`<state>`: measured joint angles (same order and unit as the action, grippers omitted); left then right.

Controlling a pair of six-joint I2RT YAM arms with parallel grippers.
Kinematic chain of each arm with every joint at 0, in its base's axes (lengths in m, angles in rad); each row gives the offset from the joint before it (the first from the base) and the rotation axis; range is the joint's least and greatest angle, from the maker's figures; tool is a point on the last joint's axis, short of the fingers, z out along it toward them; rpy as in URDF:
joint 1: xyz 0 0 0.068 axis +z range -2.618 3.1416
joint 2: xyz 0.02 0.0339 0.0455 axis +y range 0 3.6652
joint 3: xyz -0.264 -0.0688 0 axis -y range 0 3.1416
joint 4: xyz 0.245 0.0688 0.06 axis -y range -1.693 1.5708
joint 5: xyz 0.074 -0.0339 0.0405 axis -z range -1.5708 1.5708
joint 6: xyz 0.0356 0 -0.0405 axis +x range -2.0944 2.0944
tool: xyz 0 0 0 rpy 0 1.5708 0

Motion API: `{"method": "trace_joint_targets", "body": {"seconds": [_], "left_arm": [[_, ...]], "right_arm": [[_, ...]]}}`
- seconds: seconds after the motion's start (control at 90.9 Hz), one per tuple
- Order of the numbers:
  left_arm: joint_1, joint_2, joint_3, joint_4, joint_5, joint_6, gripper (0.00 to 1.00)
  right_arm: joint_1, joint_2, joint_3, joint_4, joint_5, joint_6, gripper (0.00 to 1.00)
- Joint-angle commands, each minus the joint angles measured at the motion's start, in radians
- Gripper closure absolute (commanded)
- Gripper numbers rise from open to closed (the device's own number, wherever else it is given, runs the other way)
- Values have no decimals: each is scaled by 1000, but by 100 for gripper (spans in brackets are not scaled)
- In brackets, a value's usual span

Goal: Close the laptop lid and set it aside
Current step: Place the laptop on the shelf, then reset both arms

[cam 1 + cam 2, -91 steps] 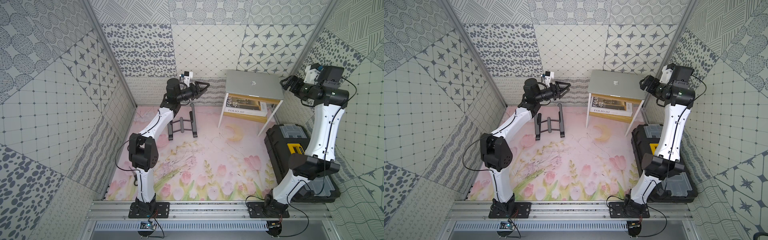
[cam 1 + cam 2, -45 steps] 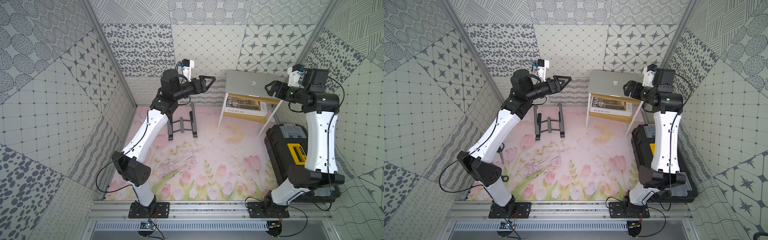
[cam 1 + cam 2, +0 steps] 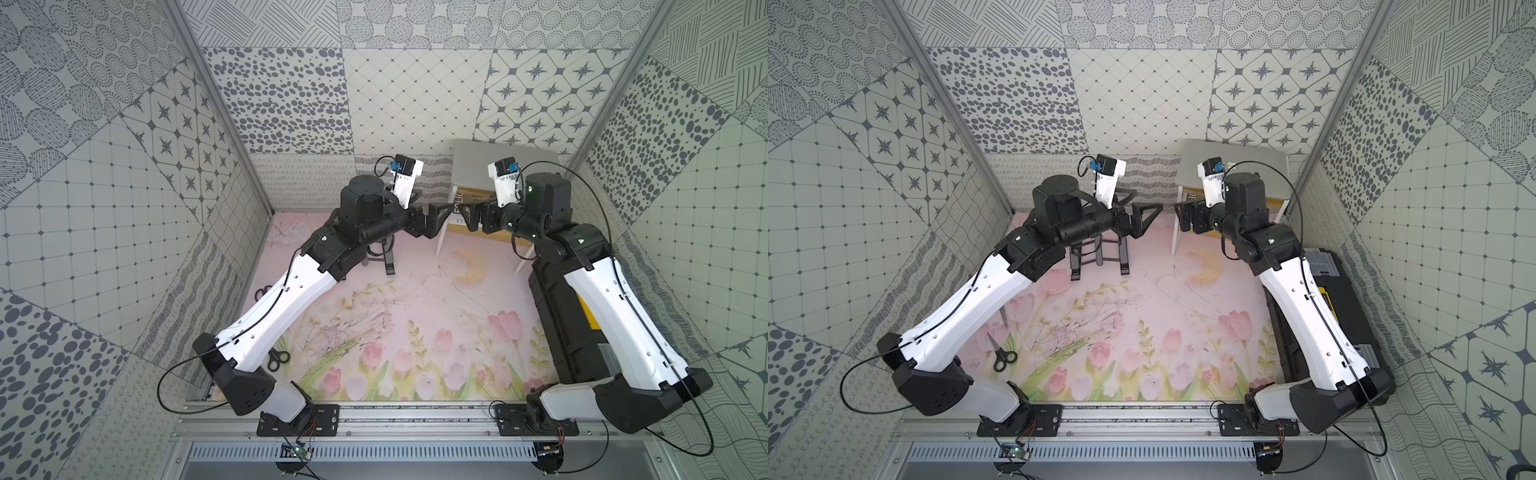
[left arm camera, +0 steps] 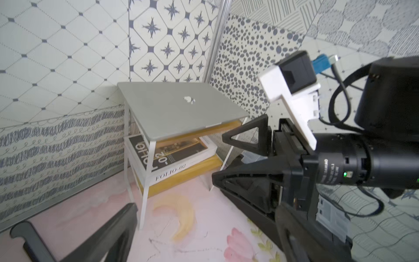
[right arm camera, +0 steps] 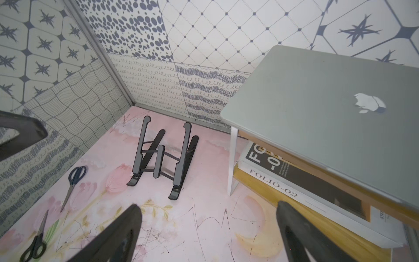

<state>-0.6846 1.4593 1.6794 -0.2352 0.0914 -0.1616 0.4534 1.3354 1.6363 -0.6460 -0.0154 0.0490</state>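
book spine [image 5: 272, 184]: "FOLIO-02" | laptop lid [image 5: 306, 97]: pale apple logo

laptop [image 3: 1233, 149] shut, flat on desk [image 3: 1174, 245] | stand [image 3: 1100, 253] beside desk | scissors [image 3: 1004, 358] near left arm [image 3: 967, 303] | toolbox [image 3: 1333, 282] under right arm [image 3: 1308, 316]

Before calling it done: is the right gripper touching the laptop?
Apart. The left wrist view shows a clear gap between the open right gripper and the laptop.

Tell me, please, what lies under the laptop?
The laptop covers the top of a white-legged table, only a wooden edge showing; below, a FOLIO-02 book lies on a yellow shelf.
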Motion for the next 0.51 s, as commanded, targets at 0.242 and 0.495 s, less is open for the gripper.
{"method": "trace_joint_targets", "body": {"seconds": [0.242,0.495], "left_arm": [[-24,-525,-795,539,-294,334,1],[4,-668,-1320,1003,-671,552,1]], "right_arm": [[122,-399,-628,691,84,-174,3],[121,-590,-1077,943,367,-281,3]]}}
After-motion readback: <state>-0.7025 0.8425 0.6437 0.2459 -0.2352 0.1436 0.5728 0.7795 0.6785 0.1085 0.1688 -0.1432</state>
